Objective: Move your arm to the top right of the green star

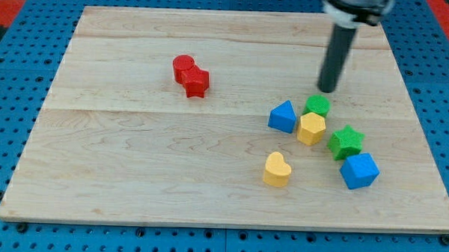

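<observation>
Tip: my tip [327, 90] is seen up and left of the green star [346, 141], just above a green block [317, 106].
Star orientation: no long axis can be discerned.
Jaws: none are fitted; only a rod.

pale wooden board [133, 160] on blue pegboard [11, 231] | red cylinder block [183, 67] touching red star block [197, 83], toward view's top left | blue triangular block [282, 116] beside yellow hexagonal block [311, 128] | small green block [317, 106] just above yellow hexagon | yellow heart block [277, 170] lower | blue cube block [358, 171] at view's right
</observation>
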